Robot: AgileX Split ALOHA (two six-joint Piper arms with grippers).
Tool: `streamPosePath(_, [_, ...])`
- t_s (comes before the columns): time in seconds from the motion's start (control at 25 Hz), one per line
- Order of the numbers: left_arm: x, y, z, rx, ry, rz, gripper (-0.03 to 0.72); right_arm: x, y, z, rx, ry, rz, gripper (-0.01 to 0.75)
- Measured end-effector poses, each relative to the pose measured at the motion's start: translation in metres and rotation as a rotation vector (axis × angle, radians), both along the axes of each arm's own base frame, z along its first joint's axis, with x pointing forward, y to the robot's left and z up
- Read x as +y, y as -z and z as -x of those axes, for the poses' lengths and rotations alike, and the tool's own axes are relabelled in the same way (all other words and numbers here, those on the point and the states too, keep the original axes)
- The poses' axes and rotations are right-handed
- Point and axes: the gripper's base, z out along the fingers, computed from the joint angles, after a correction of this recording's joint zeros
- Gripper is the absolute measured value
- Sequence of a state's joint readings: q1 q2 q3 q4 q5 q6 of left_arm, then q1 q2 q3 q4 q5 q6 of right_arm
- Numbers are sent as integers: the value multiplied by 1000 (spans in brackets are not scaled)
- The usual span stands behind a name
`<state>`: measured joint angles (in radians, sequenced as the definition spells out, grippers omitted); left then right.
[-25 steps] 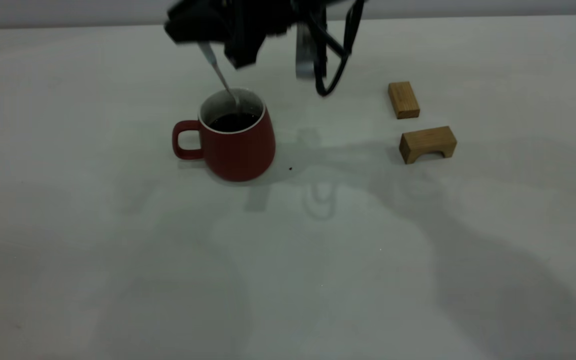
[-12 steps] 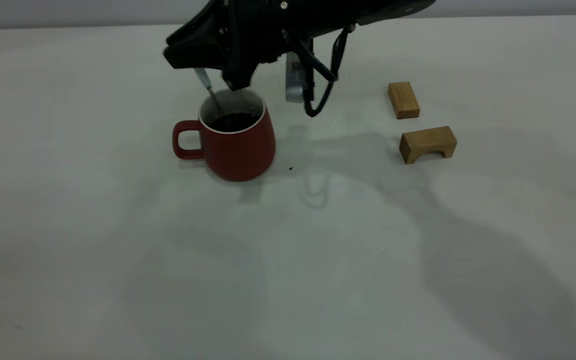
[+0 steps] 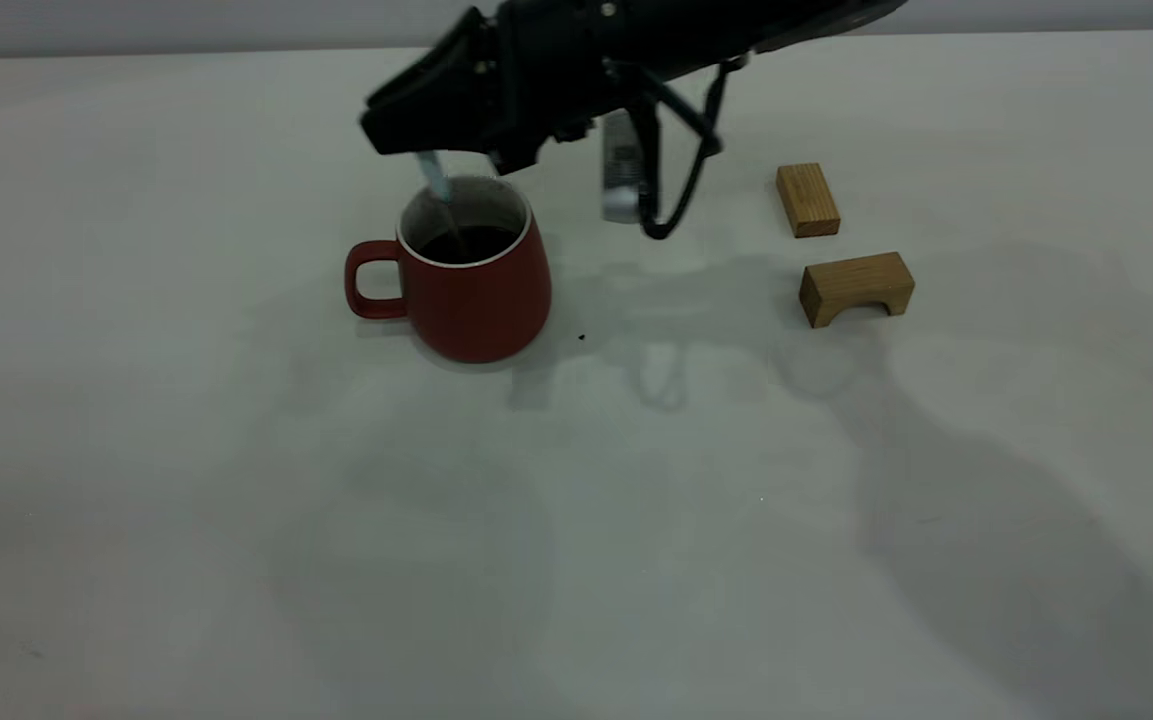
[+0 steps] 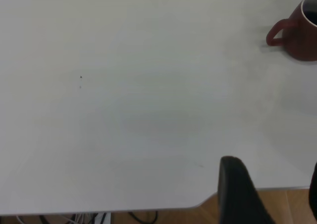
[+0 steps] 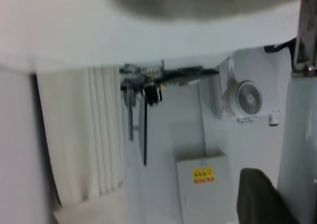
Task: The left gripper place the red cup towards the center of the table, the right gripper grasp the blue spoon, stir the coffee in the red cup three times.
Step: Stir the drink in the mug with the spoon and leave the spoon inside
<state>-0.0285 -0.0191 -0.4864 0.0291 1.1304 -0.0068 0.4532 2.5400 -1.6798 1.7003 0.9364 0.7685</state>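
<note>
The red cup (image 3: 471, 285) stands left of the table's (image 3: 576, 520) middle, handle to the left, with dark coffee (image 3: 466, 243) inside. My right gripper (image 3: 436, 152) hovers just above its rim, shut on the blue spoon (image 3: 433, 178). The spoon slants down into the coffee, so its bowl is hidden. In the right wrist view the pale spoon handle (image 5: 297, 144) runs beside one black finger (image 5: 260, 196). My left gripper (image 4: 275, 196) is parked over the table's near edge, open and holding nothing. The red cup (image 4: 297, 30) is far from it.
Two wooden blocks lie right of the cup: a flat one (image 3: 808, 200) and an arched one (image 3: 856, 288). A small dark speck (image 3: 581, 337) sits by the cup's base. Black cables and a silver-grey part (image 3: 621, 180) hang under the right arm.
The right gripper has come down over the cup. The spoon has gone deeper into the cup.
</note>
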Motion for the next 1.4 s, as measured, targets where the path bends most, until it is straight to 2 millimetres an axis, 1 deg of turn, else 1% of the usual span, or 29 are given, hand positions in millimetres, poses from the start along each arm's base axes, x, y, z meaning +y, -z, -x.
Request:
streamPosePath(0.12, [0, 0, 0, 0, 0, 0, 424, 4, -1, 0, -164, -28, 5, 135])
streamPosePath(0.2, [0, 0, 0, 0, 0, 0, 424, 0, 0, -5, -239, -32, 37, 135])
streamPosePath(0.24, [0, 0, 0, 0, 0, 0, 424, -5, 1, -7, -246, -28, 48, 135])
streamPosePath(0.32, [0, 0, 0, 0, 0, 0, 424, -15, 2, -11, -203, -19, 47, 135])
streamPosePath(0.4, [0, 0, 0, 0, 0, 0, 424, -24, 2, -13, -123, -11, 41, 135])
streamPosePath(0.48, [0, 0, 0, 0, 0, 0, 424, -27, 2, -13, -43, -1, 30, 135])
streamPosePath(0.56, [0, 0, 0, 0, 0, 0, 424, -24, 2, -11, -6, 1, 25, 135])
streamPosePath(0.68, [0, 0, 0, 0, 0, 0, 424, -11, 0, -5, 0, -3, 1, 135])
streamPosePath(0.76, [0, 0, 0, 0, 0, 0, 424, 0, -2, -1, -40, -6, -16, 135])
streamPosePath(0.84, [0, 0, 0, 0, 0, 0, 424, 4, -2, 0, -116, -14, -8, 135])
streamPosePath(0.92, [0, 0, 0, 0, 0, 0, 424, 4, 0, -2, -199, -28, 20, 135])
streamPosePath(1.0, [0, 0, 0, 0, 0, 0, 424, -3, 2, -5, -224, -34, 45, 135])
streamPosePath(1.08, [0, 0, 0, 0, 0, 0, 424, -13, 3, -8, -201, -37, 63, 135])
streamPosePath(1.2, [0, 0, 0, 0, 0, 0, 424, -21, 5, -9, -92, -36, 67, 135])
streamPosePath(1.28, [0, 0, 0, 0, 0, 0, 424, -19, 5, -6, -37, -41, 62, 135])
streamPosePath(1.4, [0, 0, 0, 0, 0, 0, 424, -7, 4, 1, -8, -45, 44, 135])
